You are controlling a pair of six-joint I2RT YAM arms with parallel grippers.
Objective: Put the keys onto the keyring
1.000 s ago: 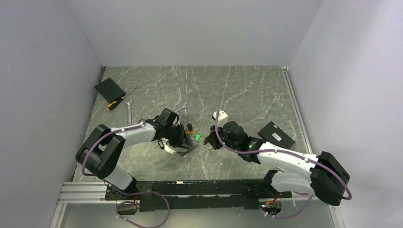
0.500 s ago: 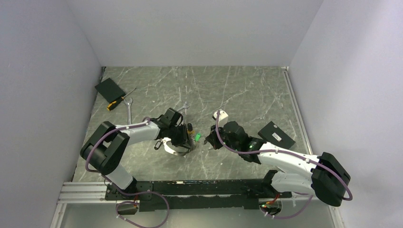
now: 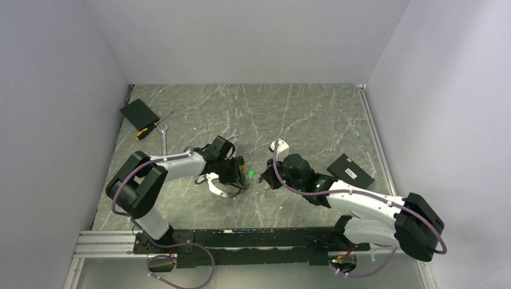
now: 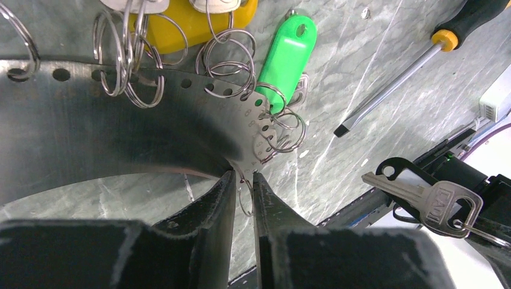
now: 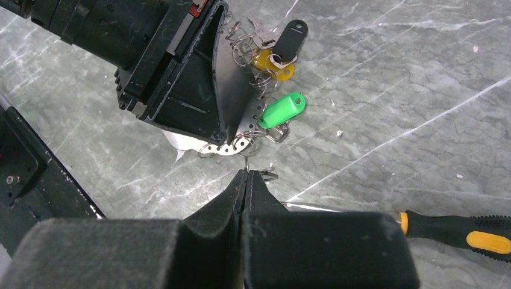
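Observation:
The keyring (image 4: 120, 120) is a wide silver hoop with a row of holes, and it carries several small split rings. A green-headed key (image 4: 286, 51) and a yellow one (image 4: 181, 24) hang on it. A black one (image 5: 292, 36) shows in the right wrist view. My left gripper (image 4: 243, 180) is slightly open around the hoop's free end, just above the table (image 3: 237, 177). My right gripper (image 5: 247, 171) is shut on the thin ring of a silver key with a black head (image 4: 431, 201), several centimetres from the hoop's end (image 5: 238, 144).
An orange-and-black screwdriver (image 5: 458, 229) lies under my right gripper. Another lies at the far left (image 3: 150, 128) by a black pad (image 3: 139, 112). Wrenches (image 3: 164, 139) lie behind my left arm. A black box (image 3: 349, 171) lies by my right arm.
My left arm's elbow has swung a little to the right while its gripper stays around the keyring near the same spot. The right arm has not moved.

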